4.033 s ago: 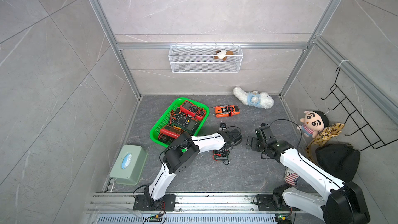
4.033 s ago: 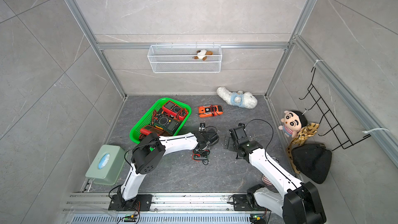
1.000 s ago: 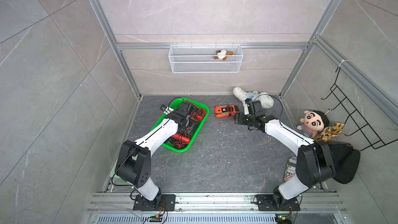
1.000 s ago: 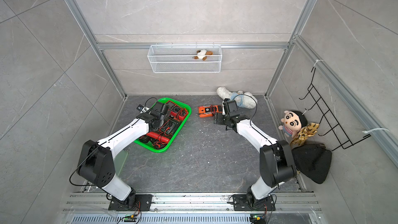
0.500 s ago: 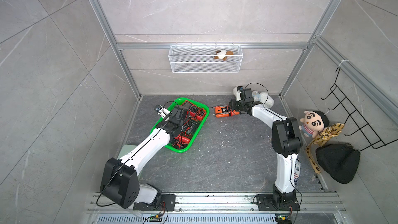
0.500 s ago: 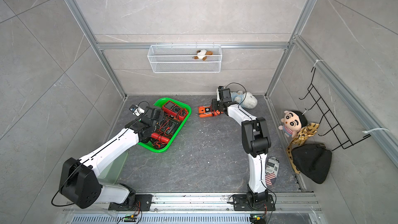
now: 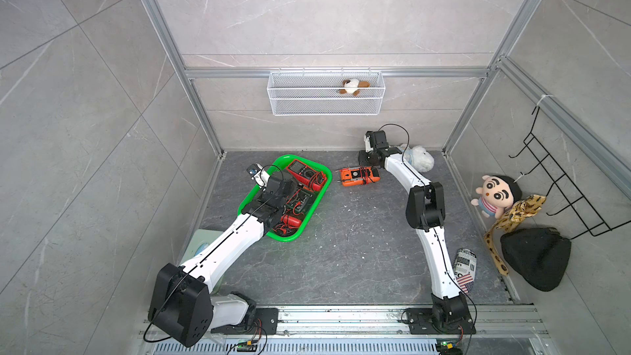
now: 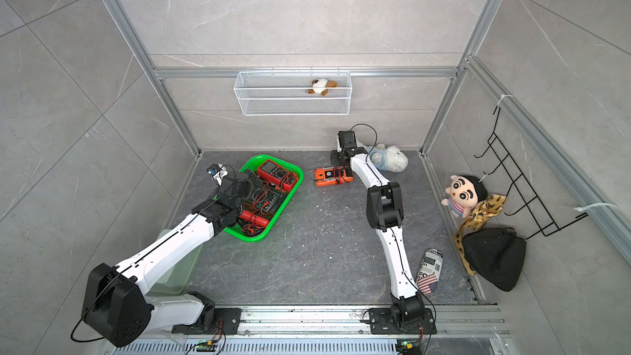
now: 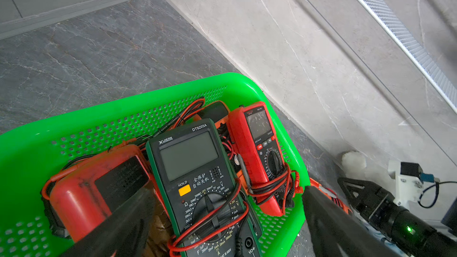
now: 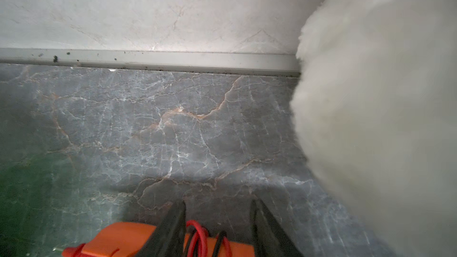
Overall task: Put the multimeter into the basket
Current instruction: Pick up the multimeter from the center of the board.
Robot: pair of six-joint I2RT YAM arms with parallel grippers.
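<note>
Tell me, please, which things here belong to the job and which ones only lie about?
Job: orange multimeter; green basket; meters already in it; right pincer at the orange multimeter.

Lying about: white plush; doll; scarf; black bag; can; tissue box; wire basket with small toy; wall rack.

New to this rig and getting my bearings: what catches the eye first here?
The bright green basket, piled with red and black multimeters, sits back left under the open left gripper. Beside it an orange multimeter lies on the grey floor, the right gripper astride its end. A big-eyed doll sits far right.
</note>
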